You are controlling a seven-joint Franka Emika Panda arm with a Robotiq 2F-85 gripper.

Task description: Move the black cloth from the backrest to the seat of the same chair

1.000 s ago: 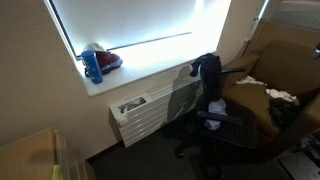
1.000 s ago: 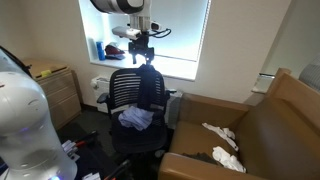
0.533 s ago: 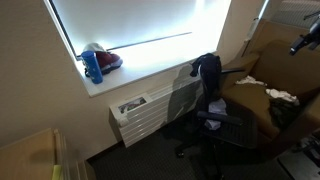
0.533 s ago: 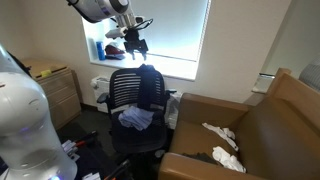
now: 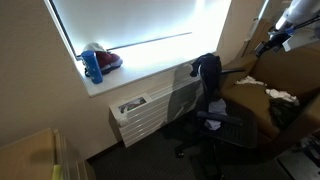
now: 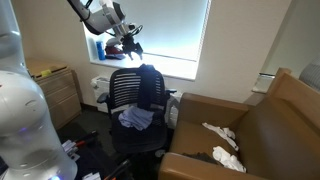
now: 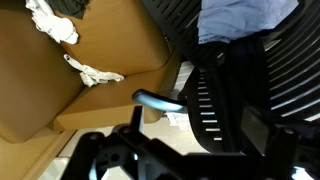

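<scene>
Black cloth is hanging over the backrest of the chair, not on the seat. A light-blue cloth is lying on the seat. Pincer is hovering above the chair, clear of the cloth, with its fingers spread and gripping nothing.

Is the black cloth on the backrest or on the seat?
On the backrest: the black cloth hangs over its top corner in both exterior views; the seat holds a light cloth.
</scene>
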